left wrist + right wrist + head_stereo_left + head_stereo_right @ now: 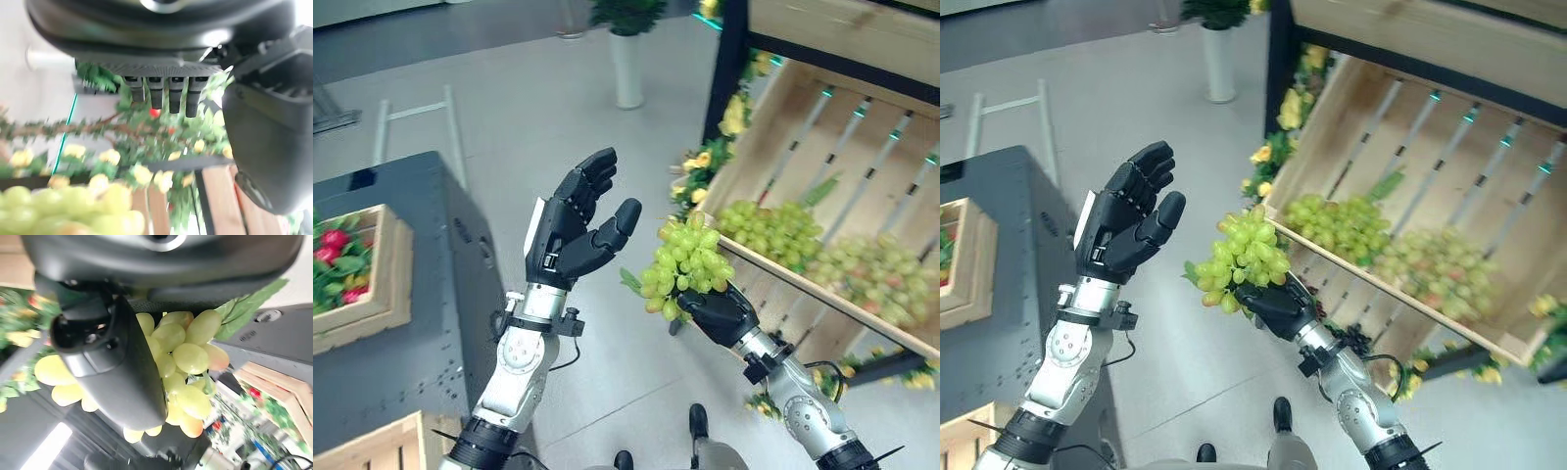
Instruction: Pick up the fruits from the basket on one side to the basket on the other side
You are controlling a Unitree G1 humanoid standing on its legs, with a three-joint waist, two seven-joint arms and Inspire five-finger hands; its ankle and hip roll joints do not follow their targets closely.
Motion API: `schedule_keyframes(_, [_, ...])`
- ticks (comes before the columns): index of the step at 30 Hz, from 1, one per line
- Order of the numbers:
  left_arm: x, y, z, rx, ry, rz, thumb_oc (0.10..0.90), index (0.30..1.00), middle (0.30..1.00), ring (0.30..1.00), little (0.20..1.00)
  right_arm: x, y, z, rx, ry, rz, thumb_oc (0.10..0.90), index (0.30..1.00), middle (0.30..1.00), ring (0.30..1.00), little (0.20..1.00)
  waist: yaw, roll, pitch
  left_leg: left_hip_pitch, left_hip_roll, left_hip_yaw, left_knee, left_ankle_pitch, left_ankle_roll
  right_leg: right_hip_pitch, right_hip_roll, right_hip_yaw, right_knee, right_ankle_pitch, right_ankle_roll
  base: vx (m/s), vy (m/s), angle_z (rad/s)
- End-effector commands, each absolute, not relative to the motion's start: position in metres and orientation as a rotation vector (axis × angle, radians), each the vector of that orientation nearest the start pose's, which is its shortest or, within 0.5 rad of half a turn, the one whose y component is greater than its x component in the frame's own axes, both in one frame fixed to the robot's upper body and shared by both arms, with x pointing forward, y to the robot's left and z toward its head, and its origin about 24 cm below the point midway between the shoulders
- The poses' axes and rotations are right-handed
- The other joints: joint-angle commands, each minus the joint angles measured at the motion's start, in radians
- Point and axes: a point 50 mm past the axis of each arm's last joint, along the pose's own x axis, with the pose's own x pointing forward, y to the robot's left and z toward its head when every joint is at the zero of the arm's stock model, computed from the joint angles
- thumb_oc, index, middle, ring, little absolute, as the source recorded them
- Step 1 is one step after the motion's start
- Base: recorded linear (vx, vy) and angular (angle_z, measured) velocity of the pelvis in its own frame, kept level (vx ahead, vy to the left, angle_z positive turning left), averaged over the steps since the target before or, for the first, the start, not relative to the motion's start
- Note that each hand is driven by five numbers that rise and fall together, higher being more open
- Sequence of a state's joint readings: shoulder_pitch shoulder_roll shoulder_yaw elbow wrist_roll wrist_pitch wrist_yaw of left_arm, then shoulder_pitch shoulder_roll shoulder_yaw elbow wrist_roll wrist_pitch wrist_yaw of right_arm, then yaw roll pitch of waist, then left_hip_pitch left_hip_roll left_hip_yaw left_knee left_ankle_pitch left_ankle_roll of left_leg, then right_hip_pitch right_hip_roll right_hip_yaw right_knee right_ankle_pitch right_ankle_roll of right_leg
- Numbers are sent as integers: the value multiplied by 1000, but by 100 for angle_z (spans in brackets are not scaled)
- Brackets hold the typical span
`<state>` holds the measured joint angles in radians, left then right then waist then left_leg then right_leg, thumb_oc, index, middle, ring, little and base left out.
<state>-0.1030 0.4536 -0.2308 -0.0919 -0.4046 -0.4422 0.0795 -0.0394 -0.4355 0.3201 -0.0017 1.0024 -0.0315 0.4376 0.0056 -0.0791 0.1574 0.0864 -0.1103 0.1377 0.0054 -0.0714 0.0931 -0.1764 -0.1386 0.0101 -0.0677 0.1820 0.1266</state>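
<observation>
A bunch of green grapes (685, 262) sits in my right hand (717, 311), whose fingers are curled round its underside; it hangs in the air between the two sides. In the right wrist view the grapes (183, 357) press against the thumb (120, 367). My left hand (576, 223) is raised beside the bunch, palm toward it, fingers straight and apart from the fruit. More green grape bunches (773, 230) lie in the tilted wooden crate (862, 127) on the right.
A dark grey table (421, 323) on the left carries a wooden box (391, 294) with red fruit and leaves (337, 257). Yellow flowers (700, 166) edge the crate stand. A white vase (627, 69) with a plant stands on the floor beyond.
</observation>
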Motion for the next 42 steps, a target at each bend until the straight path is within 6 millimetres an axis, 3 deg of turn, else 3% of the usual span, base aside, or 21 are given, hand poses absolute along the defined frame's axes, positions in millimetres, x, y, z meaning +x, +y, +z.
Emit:
schedule_keyframes(1, [256, 168, 171, -36, -774, -211, 800, 900, 900, 900, 900, 251, -124, 128, 628, -346, 988, 400, 300, 300, 300, 300, 38, 66, -54, -81, 71, -64, -39, 44, -40, 58, -12, -152, 350, -167, 13, -144, -158, -110])
schedule_keyframes(4, [255, 172, 170, -33, -767, -195, 800, 900, 900, 900, 900, 247, -118, 128, 634, -358, 1046, 400, 300, 300, 300, 300, 67, 52, -64, -90, 84, -55, -21, 38, -49, 122, -53, -205, 281, -169, 6, -80, -211, -68])
schedule_keyframes(5, [255, 173, 170, -35, -770, -192, 800, 900, 900, 900, 900, 246, -113, 129, 626, -369, 1072, 400, 300, 300, 300, 300, 79, 44, -73, -93, 94, -56, -22, 40, -61, 169, -69, -216, 200, -171, 8, -79, -311, -39])
schedule_keyframes(7, [255, 172, 171, -43, -780, -177, 800, 900, 900, 900, 900, 246, -109, 137, 607, -386, 1099, 400, 300, 300, 300, 300, 75, 27, -80, -102, 111, -49, -14, 39, -87, 202, -51, -184, 87, -163, 28, -92, -366, -31])
schedule_keyframes(10, [256, 173, 171, -47, -800, -146, 800, 900, 900, 900, 900, 247, -109, 145, 584, -385, 1140, 400, 300, 300, 300, 300, 67, 24, -79, -104, 144, -40, -34, 62, -117, 219, -38, -178, -3, -133, 29, -97, -261, -21])
schedule_keyframes(13, [257, 176, 174, -59, -821, -107, 800, 900, 900, 900, 900, 244, -107, 154, 567, -385, 1199, 400, 300, 300, 300, 300, 53, 21, -77, -104, 171, -34, -60, 83, -137, 218, 1, -154, -20, -139, 11, -74, -230, -20])
schedule_keyframes(17, [256, 183, 174, -78, -823, -34, 800, 900, 900, 900, 900, 238, -115, 162, 578, -347, 1328, 400, 300, 300, 300, 300, 43, 8, -79, -102, 196, -88, -74, 107, -155, 227, 49, -138, -20, -158, -27, -10, -168, -27])
schedule_keyframes(23, [254, 189, 173, -81, -827, 22, 800, 900, 900, 900, 900, 229, -112, 168, 607, -335, 1468, 400, 300, 300, 300, 300, 39, 8, -88, -95, 209, -93, -73, 111, -165, 239, 55, -156, -17, -169, -40, 20, -29, -11])
schedule_keyframes(27, [255, 189, 175, -80, -827, 20, 800, 900, 900, 900, 900, 221, -106, 187, 711, -464, 1547, 400, 300, 300, 300, 300, 42, 14, -96, -73, 210, -93, -85, 104, -168, 249, 41, -176, -9, -177, -32, 55, 35, 5])
schedule_keyframes(34, [259, 188, 176, -93, -807, 17, 800, 900, 900, 900, 900, 227, -108, 214, 845, -631, 1425, 400, 300, 300, 300, 300, 48, 28, -110, -44, 204, -100, -86, 83, -165, 262, 24, -172, 6, -187, -22, 70, 49, 3])
schedule_keyframes(42, [264, 185, 173, -105, -783, 26, 800, 900, 900, 900, 900, 252, -128, 229, 973, -731, 1066, 400, 300, 300, 300, 300, 49, 37, -124, -22, 200, -96, -92, 69, -157, 275, 17, -165, -3, -183, -16, 56, 24, 1])
